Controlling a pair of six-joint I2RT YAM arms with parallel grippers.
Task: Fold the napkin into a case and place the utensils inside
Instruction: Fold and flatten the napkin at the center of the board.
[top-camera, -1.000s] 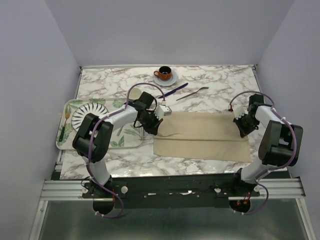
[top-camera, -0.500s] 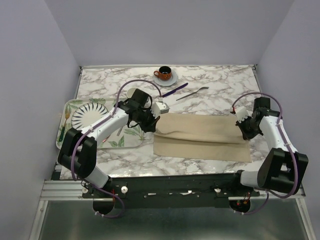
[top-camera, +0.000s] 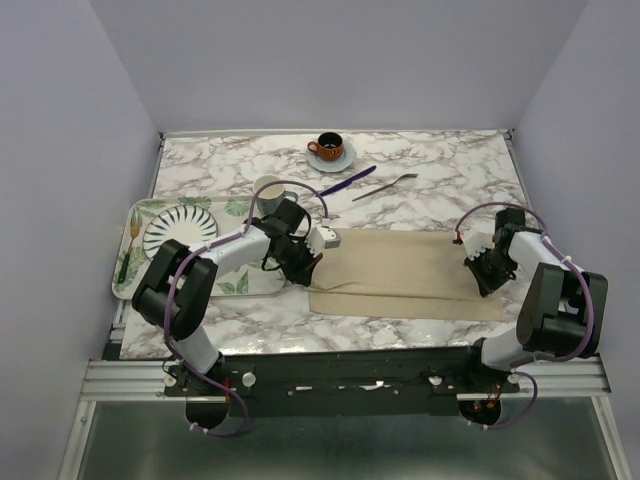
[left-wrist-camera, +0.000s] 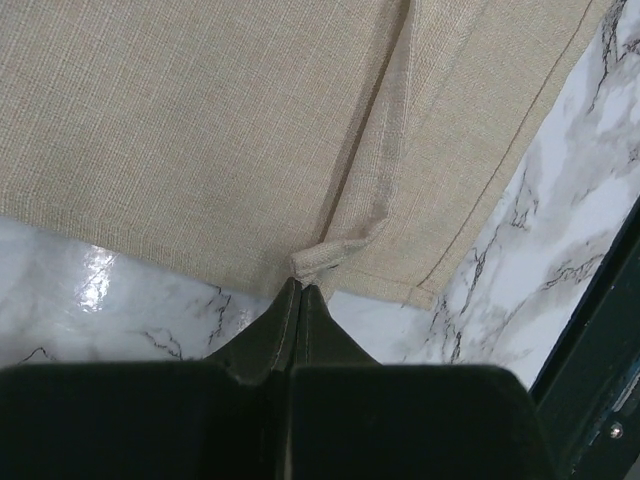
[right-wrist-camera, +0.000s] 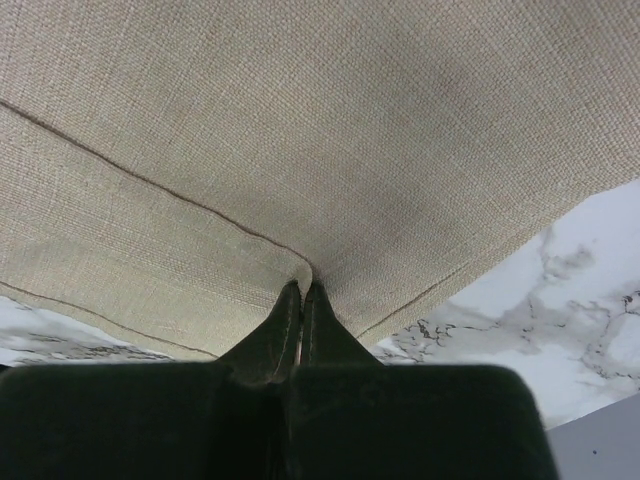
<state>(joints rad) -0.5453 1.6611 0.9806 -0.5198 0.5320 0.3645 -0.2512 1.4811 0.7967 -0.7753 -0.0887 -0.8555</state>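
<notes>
Napkin (top-camera: 405, 272) lies half-folded at the middle of the table (top-camera: 440, 165). I have both arms bent low, wrists angled inward: left gripper (left-wrist-camera: 300, 292) clamped tight on its 9 o'clock corner, right gripper (right-wrist-camera: 302, 292) pinched tight on its 3 o'clock edge.

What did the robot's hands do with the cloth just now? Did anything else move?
The left gripper and right gripper stayed pinched on the top layer of the napkin and pulled it toward the robot's side of the table. Nothing was let go. The cup, purple knife, fork and leafy tray did not move.
</notes>
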